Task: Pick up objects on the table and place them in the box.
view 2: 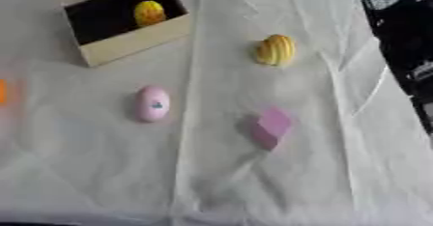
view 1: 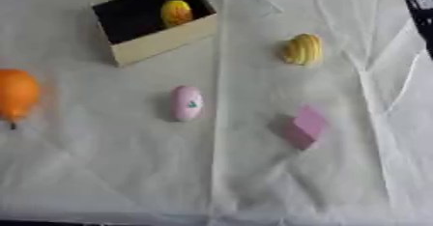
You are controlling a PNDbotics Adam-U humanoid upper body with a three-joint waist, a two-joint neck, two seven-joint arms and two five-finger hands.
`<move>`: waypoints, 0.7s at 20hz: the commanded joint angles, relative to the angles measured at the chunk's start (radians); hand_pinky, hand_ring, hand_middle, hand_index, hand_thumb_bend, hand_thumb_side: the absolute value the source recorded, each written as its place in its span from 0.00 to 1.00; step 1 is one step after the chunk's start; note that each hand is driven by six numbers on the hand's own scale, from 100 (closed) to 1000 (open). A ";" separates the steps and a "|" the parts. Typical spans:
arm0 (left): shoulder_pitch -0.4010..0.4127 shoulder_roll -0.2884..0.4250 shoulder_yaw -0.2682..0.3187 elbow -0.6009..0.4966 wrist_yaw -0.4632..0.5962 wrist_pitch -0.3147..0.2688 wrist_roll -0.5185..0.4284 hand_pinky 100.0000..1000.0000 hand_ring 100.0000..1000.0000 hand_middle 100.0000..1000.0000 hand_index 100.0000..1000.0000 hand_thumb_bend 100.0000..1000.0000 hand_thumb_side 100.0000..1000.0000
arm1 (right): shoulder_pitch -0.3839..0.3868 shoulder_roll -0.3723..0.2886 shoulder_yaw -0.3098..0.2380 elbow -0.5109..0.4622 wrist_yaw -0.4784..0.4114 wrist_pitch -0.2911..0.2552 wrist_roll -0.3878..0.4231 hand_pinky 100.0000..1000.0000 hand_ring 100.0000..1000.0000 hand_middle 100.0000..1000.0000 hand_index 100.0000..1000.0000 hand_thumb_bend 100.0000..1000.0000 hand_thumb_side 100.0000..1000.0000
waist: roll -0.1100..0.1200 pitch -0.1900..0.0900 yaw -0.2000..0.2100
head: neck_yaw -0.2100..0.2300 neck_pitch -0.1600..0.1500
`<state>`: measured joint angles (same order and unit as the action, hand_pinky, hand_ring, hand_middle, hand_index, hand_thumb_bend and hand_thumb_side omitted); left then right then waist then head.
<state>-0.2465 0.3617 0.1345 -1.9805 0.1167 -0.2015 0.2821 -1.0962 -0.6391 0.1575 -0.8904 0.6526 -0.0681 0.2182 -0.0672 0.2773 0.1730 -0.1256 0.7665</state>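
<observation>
I cannot see my hands in either view; the pink oval [view 1: 187,103] lies in the middle on the cloth [view 1: 253,181], near of the box [view 1: 161,41]; it looks small, light and smooth, so I'd pinch its long sides.

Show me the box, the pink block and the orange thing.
box [view 1: 161,44], left eye view, its pale front wall
pink block [view 1: 306,126], left eye view, its top face
orange thing [view 1: 17,93], left eye view, its rounded middle

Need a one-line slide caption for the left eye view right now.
One yellow item sits in the box; ribbed yellow piece, pink oval, pink block and orange fruit wait on the white cloth.
</observation>
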 commanded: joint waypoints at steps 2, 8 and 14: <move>-0.002 0.029 0.001 -0.019 0.001 0.002 -0.002 0.78 0.73 0.72 0.83 0.00 0.55 | -0.030 -0.054 0.007 0.052 0.104 -0.094 0.137 0.84 0.95 0.87 0.93 0.00 0.14 | -0.013 -0.027 -0.003 | 0.005 0.004; 0.000 0.030 0.000 -0.019 0.001 0.003 -0.003 0.78 0.73 0.72 0.83 0.00 0.55 | -0.004 -0.089 0.009 0.033 0.145 -0.176 0.315 0.85 0.96 0.88 0.94 0.00 0.21 | -0.017 -0.028 -0.007 | 0.011 0.004; -0.001 0.032 -0.001 -0.019 0.002 0.004 -0.005 0.78 0.73 0.73 0.83 0.00 0.55 | 0.020 -0.112 0.017 -0.008 0.119 -0.217 0.452 0.86 0.97 0.89 0.94 0.00 0.24 | -0.020 -0.027 -0.009 | 0.012 0.004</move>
<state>-0.2416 0.3622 0.1320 -1.9805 0.1172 -0.1977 0.2785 -1.0613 -0.7034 0.1767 -0.8709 0.7806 -0.2774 0.6447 -0.0772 0.2773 0.1653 -0.1165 0.7665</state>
